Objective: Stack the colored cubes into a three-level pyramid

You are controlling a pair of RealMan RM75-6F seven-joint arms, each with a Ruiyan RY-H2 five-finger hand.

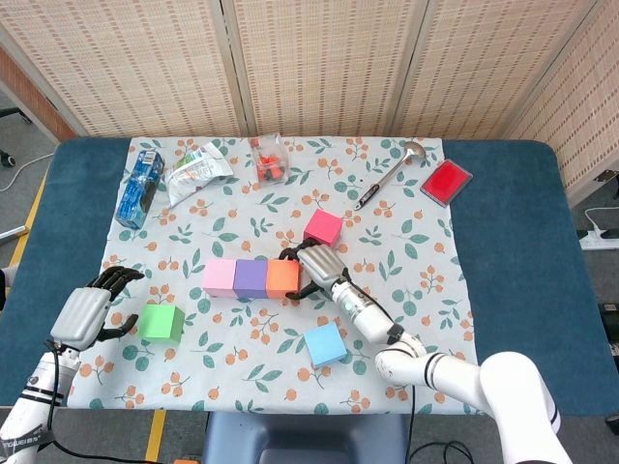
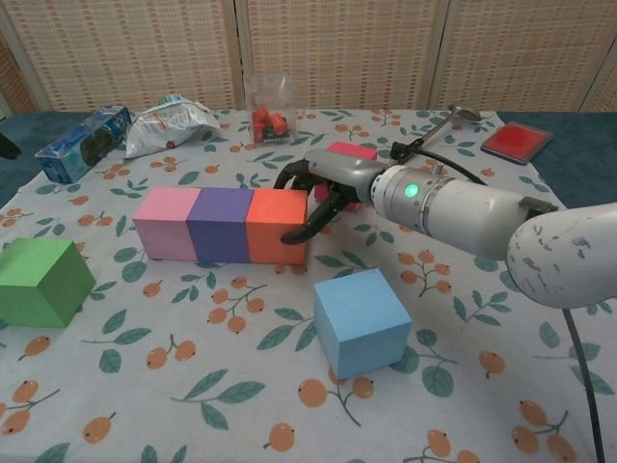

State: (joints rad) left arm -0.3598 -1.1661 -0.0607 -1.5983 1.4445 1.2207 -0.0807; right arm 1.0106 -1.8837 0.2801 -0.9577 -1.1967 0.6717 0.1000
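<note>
Open cloth in front of the pink, purple and orange row [image 1: 252, 278], right hand [image 1: 316, 266] crowding its right end, red cube [image 1: 324, 228] close behind, possibly touching, blue cube [image 1: 325, 344] near in front, green cube [image 1: 161, 323] beside left hand [image 1: 85, 311], clutter along the counter's far edge.

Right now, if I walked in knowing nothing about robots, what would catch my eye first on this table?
Probably the row of three foam cubes, pink cube, purple cube and orange cube, mid-cloth, with the grey right hand curled against the orange end. Next, the green cube near the left hand, and the light blue cube alone in front.
</note>
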